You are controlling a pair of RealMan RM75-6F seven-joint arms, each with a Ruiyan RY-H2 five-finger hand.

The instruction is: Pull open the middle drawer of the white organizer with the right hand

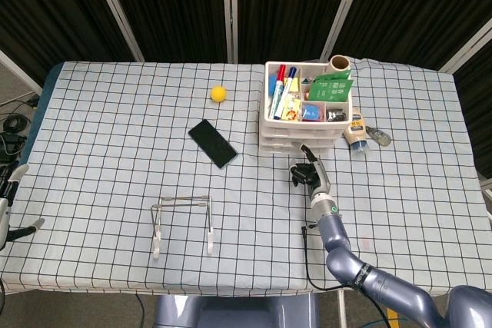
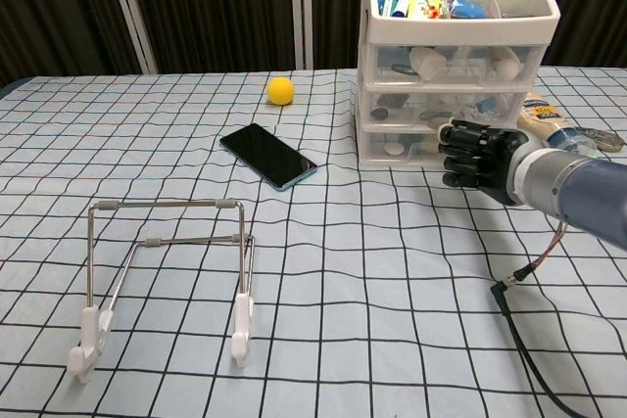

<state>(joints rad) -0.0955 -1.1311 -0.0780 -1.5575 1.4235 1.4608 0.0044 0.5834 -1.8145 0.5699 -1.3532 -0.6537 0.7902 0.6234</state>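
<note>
The white organizer [image 1: 268,118] [image 2: 456,56] stands at the back right of the table, its open top tray full of markers and packets. Its three drawers look pushed in, including the middle drawer [image 2: 441,103]. My right hand [image 1: 309,174] [image 2: 477,155] hovers just in front of the organizer, level with the lowest drawer and towards its right half. Its dark fingers are curled in and hold nothing; I cannot tell whether they touch the drawer front. My left hand [image 1: 9,209] shows only partly at the far left edge of the head view, off the table.
A black phone [image 1: 213,143] [image 2: 268,156] and a yellow ball [image 1: 219,94] [image 2: 281,90] lie left of the organizer. A wire stand [image 1: 182,223] [image 2: 167,271] sits near the front. A small bottle [image 1: 356,134] [image 2: 544,116] lies right of the organizer. A loose cable [image 2: 519,281] trails beneath my right arm.
</note>
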